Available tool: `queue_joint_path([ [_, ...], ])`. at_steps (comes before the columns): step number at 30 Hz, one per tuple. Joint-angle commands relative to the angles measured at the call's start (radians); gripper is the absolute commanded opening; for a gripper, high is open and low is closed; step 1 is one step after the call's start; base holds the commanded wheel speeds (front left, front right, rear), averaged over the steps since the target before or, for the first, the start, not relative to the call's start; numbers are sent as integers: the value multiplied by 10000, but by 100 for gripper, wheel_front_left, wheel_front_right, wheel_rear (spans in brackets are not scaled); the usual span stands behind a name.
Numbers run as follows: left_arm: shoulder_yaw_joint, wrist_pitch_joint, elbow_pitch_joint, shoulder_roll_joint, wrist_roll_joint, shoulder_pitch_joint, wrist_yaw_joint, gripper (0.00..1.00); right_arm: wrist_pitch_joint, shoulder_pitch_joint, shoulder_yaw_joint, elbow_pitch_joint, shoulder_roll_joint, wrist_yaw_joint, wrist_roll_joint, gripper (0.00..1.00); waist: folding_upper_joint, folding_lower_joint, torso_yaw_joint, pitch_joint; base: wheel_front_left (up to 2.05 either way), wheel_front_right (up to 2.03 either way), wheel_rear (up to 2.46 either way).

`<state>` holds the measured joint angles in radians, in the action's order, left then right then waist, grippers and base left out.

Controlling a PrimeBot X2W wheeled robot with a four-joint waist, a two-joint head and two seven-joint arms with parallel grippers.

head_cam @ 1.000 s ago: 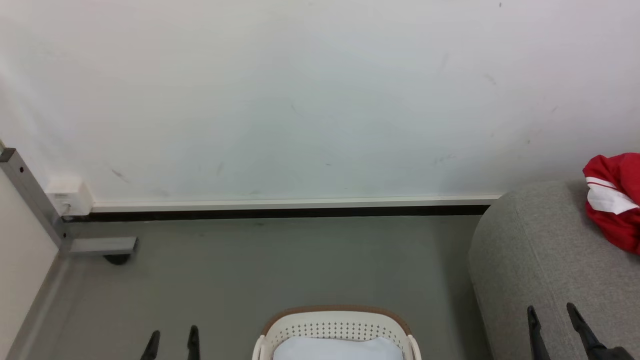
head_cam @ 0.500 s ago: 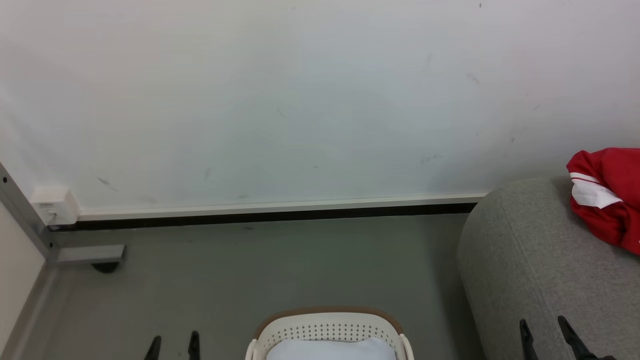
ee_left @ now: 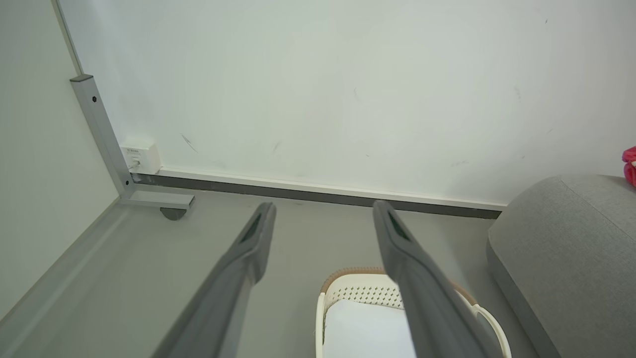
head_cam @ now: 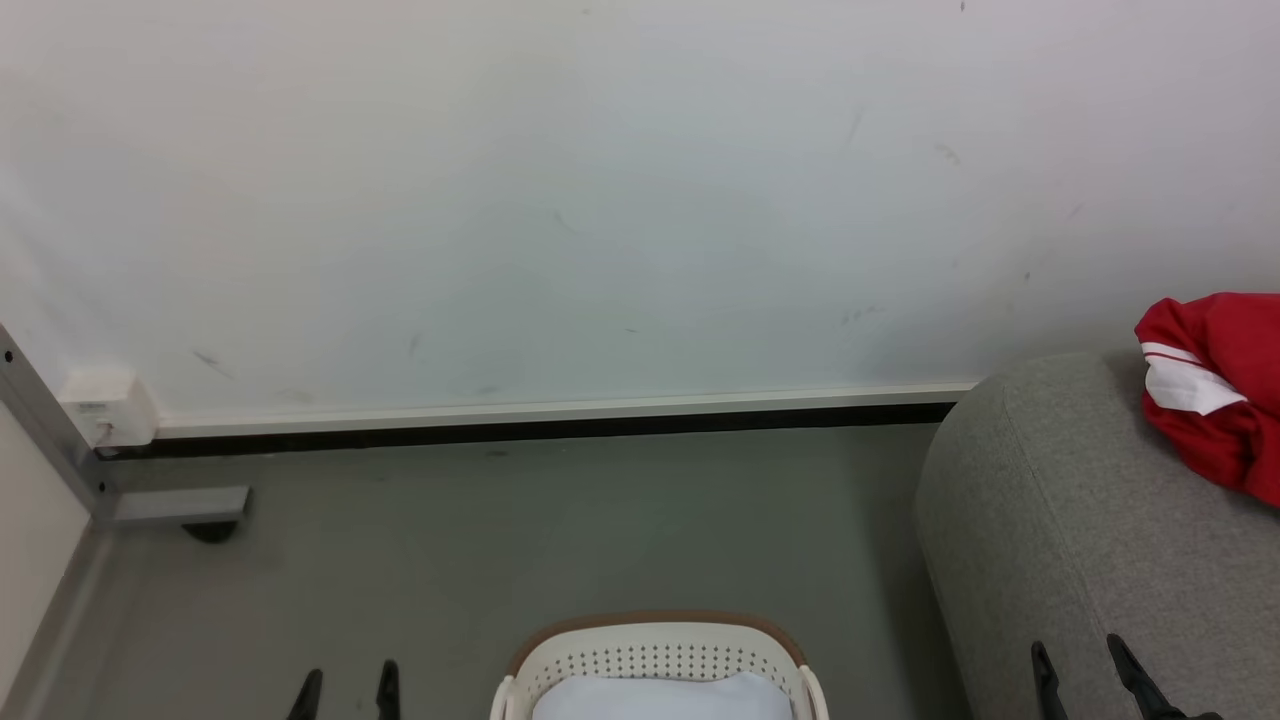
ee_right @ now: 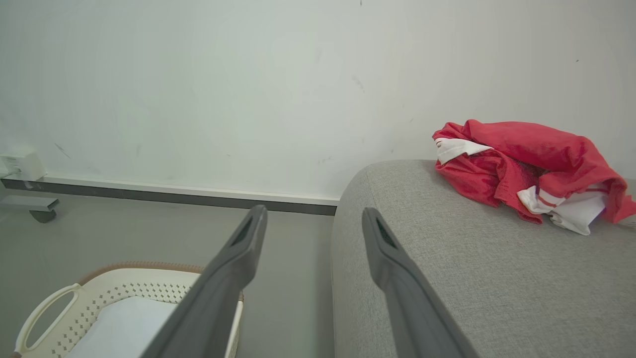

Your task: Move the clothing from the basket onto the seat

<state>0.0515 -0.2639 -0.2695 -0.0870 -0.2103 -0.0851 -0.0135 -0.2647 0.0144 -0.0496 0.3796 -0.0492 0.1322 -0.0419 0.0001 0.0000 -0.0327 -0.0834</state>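
Head view: clothes point(head_cam: 1225, 440) heaped on the seat point(head_cam: 1060, 560); basket point(head_cam: 652, 660) on the floor point(head_cam: 560, 540) nearby holds a pale pad point(head_cam: 660, 702); left jaws and right jaws both spread, empty.

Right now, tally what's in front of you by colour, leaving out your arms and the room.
Red: 1, the clothing, heaped on the seat; garment count unclear.
White: 1, the basket.
Pale blue-white: 1, the pad in the basket.
Grey: 1, the seat.
Total: 4.
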Motion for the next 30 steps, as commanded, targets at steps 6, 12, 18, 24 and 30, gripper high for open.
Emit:
queue_joint_path([
  [6, -75, 5, -213, 87, 51, -9, 174, 0, 3, 28, 35, 132, 15, 0, -36, 0, -1, 0, -10, 15, 0, 0, 0],
  [12, -299, 377, -386, 123, -891, 190, 262, 0, 410, -182, -182, 276, 30, -1, -1058, 0, -1, 0, 4, 49, 0, 0, 0],
  [18, -380, 639, -286, 143, -2029, 310, 363, 0, 656, -219, -159, 63, 23, -3, -2347, 0, -1, 0, 20, 89, 0, 0, 0],
  [24, -457, 881, -199, 161, -3073, 428, 457, 0, 875, -269, -145, -119, 17, -4, -3512, 0, -1, 0, 36, 131, 0, 0, 0],
  [30, -556, 1123, -141, 178, -4034, 562, 547, 0, 1111, -347, -172, -258, 10, -5, -4593, 0, -1, 0, 52, 172, 0, 0, 0],
])
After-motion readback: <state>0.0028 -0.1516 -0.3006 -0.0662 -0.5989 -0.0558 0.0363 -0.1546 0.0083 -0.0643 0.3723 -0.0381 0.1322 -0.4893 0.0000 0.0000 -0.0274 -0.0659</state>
